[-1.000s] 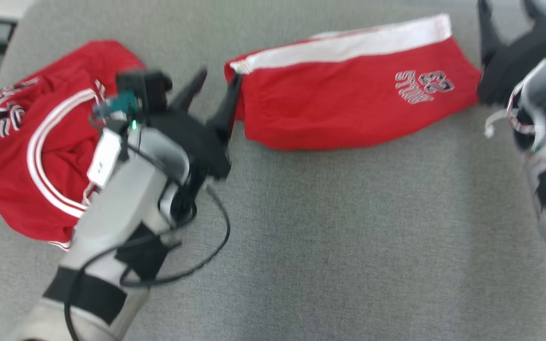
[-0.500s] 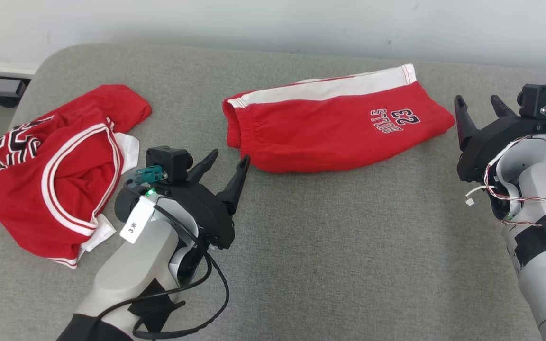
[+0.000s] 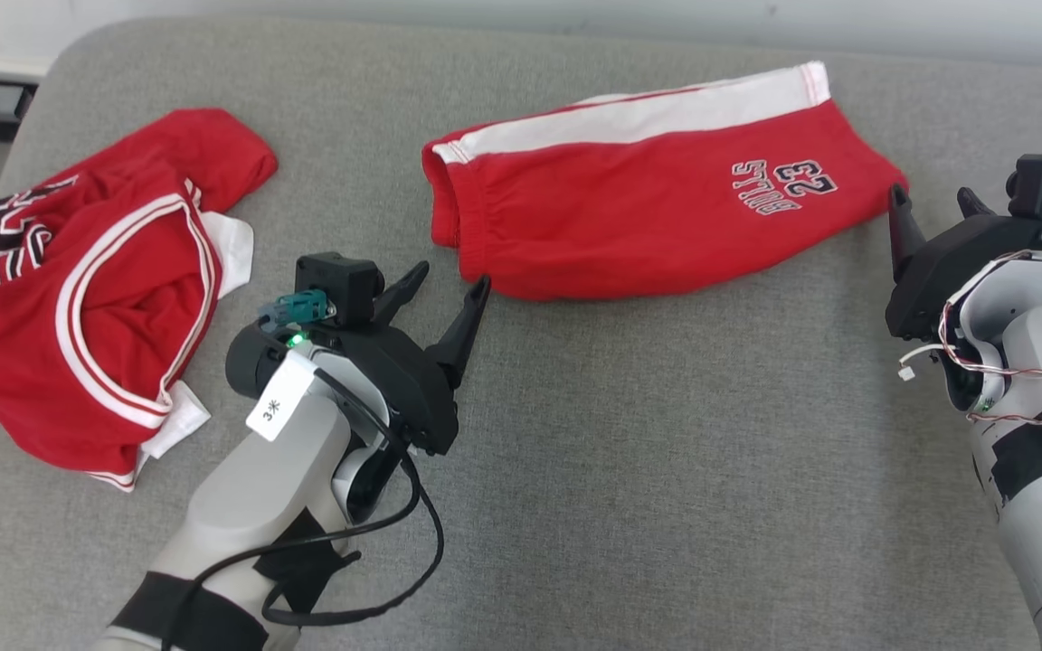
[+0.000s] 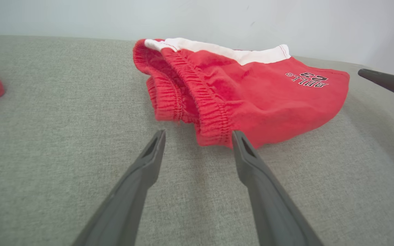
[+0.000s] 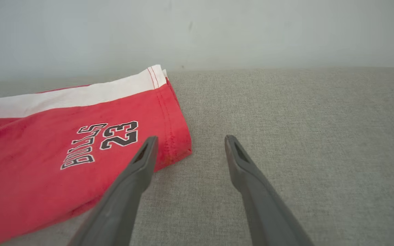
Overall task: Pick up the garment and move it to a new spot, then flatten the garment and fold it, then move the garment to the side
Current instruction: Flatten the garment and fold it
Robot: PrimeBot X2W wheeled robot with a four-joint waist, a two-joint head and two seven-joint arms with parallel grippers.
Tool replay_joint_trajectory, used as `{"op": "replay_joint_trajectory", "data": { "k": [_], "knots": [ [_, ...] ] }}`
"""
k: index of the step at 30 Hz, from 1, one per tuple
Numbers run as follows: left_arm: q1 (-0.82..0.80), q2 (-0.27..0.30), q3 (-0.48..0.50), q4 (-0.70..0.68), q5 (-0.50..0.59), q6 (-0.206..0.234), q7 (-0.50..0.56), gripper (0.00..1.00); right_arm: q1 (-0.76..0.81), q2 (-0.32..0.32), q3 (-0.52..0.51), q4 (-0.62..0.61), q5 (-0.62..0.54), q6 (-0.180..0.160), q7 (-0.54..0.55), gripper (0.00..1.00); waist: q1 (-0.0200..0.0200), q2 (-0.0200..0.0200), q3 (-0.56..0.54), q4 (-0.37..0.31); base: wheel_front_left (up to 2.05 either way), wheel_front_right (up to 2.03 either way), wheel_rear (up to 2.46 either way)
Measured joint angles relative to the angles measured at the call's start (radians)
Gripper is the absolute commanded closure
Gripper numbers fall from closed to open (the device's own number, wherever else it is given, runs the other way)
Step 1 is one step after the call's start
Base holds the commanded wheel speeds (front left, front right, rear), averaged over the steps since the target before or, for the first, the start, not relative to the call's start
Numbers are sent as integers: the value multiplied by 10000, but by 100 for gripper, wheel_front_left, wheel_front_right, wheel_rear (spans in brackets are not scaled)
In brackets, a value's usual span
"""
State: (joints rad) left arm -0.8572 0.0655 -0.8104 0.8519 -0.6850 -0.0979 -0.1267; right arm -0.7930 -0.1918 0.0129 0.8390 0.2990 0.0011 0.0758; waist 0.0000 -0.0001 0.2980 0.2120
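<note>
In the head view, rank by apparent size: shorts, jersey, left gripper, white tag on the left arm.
Shorts and jersey: about alike; the jersey is crumpled and cut off at the picture's edge, so unranked.
Left gripper: smaller, though nearer the camera.
White tag: smallest.

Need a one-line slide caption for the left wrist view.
Open left gripper poised at the elastic waistband of red shorts with white stripe on grey fabric surface.
</note>
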Motion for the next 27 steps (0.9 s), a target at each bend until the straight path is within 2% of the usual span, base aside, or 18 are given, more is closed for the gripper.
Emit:
{"op": "replay_joint_trajectory", "data": {
  "k": [13,20,22,23,24,25,26,27],
  "knots": [
    [-354,-102,-165,341,261,-8,29,0,-497,109,-305,376,439,-211,389,0,0,2,722,212,0,0,0],
    [-363,-161,-192,497,261,-81,25,0,-767,119,-286,658,437,-464,669,0,0,1,838,313,0,0,0],
    [-401,-194,-192,556,259,-81,25,0,-783,119,-286,686,437,-466,752,10,0,1,852,326,0,0,0],
    [-430,-199,-194,598,259,-82,23,0,-783,123,-284,708,437,-468,757,27,0,1,858,332,0,0,0],
    [-473,-205,-199,629,257,-82,12,0,-784,121,-284,715,437,-502,786,37,0,1,864,337,0,0,0],
    [-517,-207,-203,635,257,-84,-2,0,-791,121,-284,725,437,-535,821,58,0,1,871,341,0,0,0],
    [-536,-213,-203,635,257,-88,-19,0,-801,125,-282,738,437,-537,842,69,0,1,879,343,0,0,0],
    [-543,-221,-217,639,257,-90,-21,0,-821,130,-272,755,437,-535,876,72,0,1,887,344,0,0,0]
  ]
}}
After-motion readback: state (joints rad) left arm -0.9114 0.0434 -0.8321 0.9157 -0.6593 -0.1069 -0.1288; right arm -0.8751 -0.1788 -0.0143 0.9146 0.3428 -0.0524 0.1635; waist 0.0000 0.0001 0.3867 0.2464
